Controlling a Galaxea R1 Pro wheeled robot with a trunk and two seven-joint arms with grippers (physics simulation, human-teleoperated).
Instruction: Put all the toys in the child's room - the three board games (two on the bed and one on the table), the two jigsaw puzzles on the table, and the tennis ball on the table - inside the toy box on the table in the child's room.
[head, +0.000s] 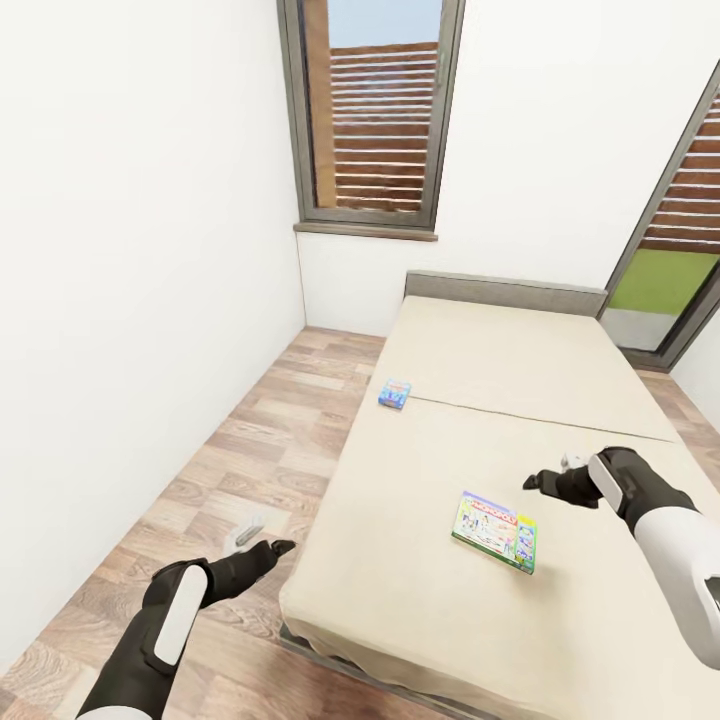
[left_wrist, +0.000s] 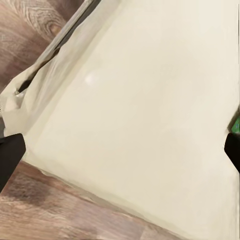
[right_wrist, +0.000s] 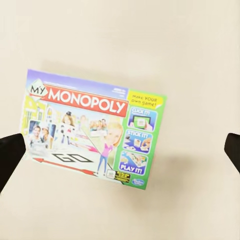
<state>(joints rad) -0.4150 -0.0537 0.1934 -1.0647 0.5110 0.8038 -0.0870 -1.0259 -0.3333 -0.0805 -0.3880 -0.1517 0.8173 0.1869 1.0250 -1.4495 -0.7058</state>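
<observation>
Two board games lie on the beige bed (head: 560, 380). The green-edged Monopoly box (head: 494, 531) rests flat near the bed's front, and the small blue patterned box (head: 394, 394) sits by the bed's left edge. My right gripper (head: 550, 474) hovers open just right of and above the Monopoly box (right_wrist: 95, 135), with its dark fingertips (right_wrist: 10, 155) spread wide on either side of it. My left gripper (head: 258, 540) is open and empty over the floor, beside the bed's front left corner (left_wrist: 30, 115). The toy box, table, jigsaw puzzles and tennis ball are out of view.
A strip of wood-plank floor (head: 250, 450) runs between the white left wall (head: 130, 300) and the bed. A grey-framed window (head: 372, 115) is in the far wall, and a glass door (head: 680, 260) stands at the right. A grey headboard (head: 505, 292) backs the bed.
</observation>
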